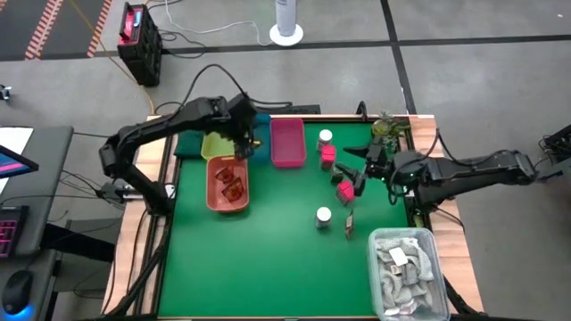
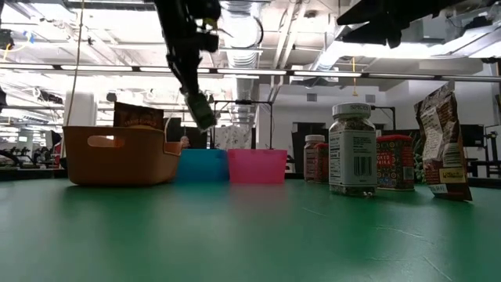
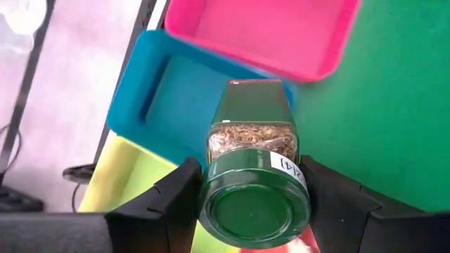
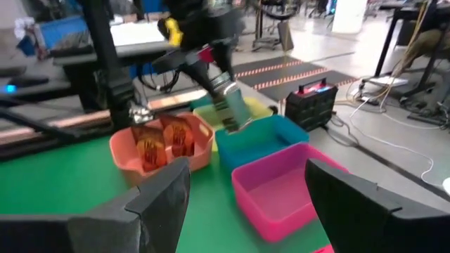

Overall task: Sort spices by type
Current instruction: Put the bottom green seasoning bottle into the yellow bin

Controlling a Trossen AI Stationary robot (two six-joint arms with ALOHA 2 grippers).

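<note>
My left gripper (image 1: 243, 143) is shut on a green-lidded jar of dried herbs (image 3: 253, 140), held in the air above the blue tray (image 3: 169, 98), between the yellow-green tray (image 1: 217, 144) and the pink tray (image 1: 287, 141). The orange tray (image 1: 227, 183) holds red-brown sachets. White-capped jars (image 1: 325, 138) (image 1: 323, 216), pink packs (image 1: 343, 190) and a sachet (image 1: 350, 223) stand on the green mat. My right gripper (image 1: 357, 174) hovers open over them, with nothing between its fingers (image 4: 162, 197). My left gripper pinches the jar at its green lid end (image 3: 208, 200), one finger (image 3: 169, 204) on each side. The fingers slant down from the table's left side. The jar hangs clear of the trays, tilted, its bottom end (image 2: 205, 119) pointing down and away from the gripper.
A clear bin of pale grey rags (image 1: 406, 272) stands at the near right corner. The four trays sit close together at the far left. The mat's near left half (image 1: 259, 267) is bare green. Cables and a black box lie on the floor beyond the table.
</note>
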